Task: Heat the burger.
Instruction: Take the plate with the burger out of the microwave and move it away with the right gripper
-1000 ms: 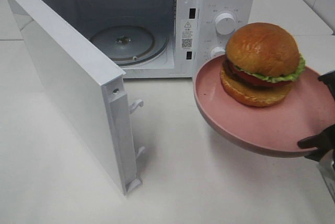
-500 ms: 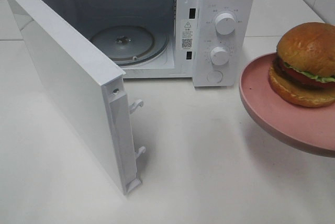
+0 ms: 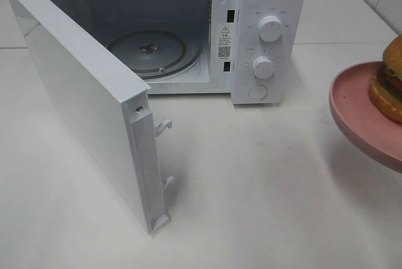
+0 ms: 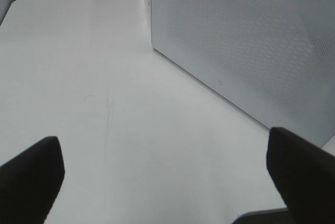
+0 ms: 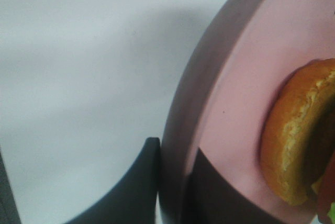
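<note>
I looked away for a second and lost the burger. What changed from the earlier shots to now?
The pink plate carrying the burger moved right, away from the microwave, and is now half out of the high view. The right gripper still clamps its rim. The microwave door stayed open, the turntable bare.

microwave [image 3: 270, 5]: smooth white plastic | plate [image 3: 355, 109]: matt pink | turntable [image 3: 151, 49]: glass

white tabletop [image 3: 264, 206], white microwave [image 3: 264, 5] on it w/ door open

one microwave [image 3: 188, 30], two knobs [image 3: 270, 29], one burger [image 3: 388, 80], one pink plate [image 3: 358, 109]
</note>
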You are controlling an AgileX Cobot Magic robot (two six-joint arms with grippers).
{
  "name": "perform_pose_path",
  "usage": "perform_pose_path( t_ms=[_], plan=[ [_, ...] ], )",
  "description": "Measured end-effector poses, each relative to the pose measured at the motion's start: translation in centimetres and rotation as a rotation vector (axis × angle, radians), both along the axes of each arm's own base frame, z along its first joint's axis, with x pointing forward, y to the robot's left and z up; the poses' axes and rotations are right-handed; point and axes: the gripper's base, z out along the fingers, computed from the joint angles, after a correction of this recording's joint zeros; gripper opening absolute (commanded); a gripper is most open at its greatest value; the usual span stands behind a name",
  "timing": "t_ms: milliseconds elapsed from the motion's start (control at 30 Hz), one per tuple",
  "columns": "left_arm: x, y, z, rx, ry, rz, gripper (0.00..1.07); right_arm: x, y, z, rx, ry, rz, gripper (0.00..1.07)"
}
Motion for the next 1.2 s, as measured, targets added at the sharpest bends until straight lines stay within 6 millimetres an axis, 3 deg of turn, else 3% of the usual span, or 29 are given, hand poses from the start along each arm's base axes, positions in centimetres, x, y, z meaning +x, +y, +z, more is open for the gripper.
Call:
perform_pose_path(
  t_ms=[533,600,800,1200],
  plan=[
    [0.0,0.0,0.0,0.000,0.000,0.000,0.99,0.2,-1.2,-0.3,0.050,-0.026,-0.413,0.00],
    [0.0,0.0,0.0,0.000,0.000,0.000,0.99,0.7,-1.0,-0.8,0.066,-0.022,-0.546,0.00],
    [0.0,0.0,0.0,0.000,0.000,0.000,0.99,1.7,-0.4,-1.8,0.116,-0.039,-0.734,0.00],
    [0.0,0.0,0.0,0.000,0.000,0.000,0.99,4.1,1.4,-3.3,0.177,-0.065,-0.965,0.00]
  ],
)
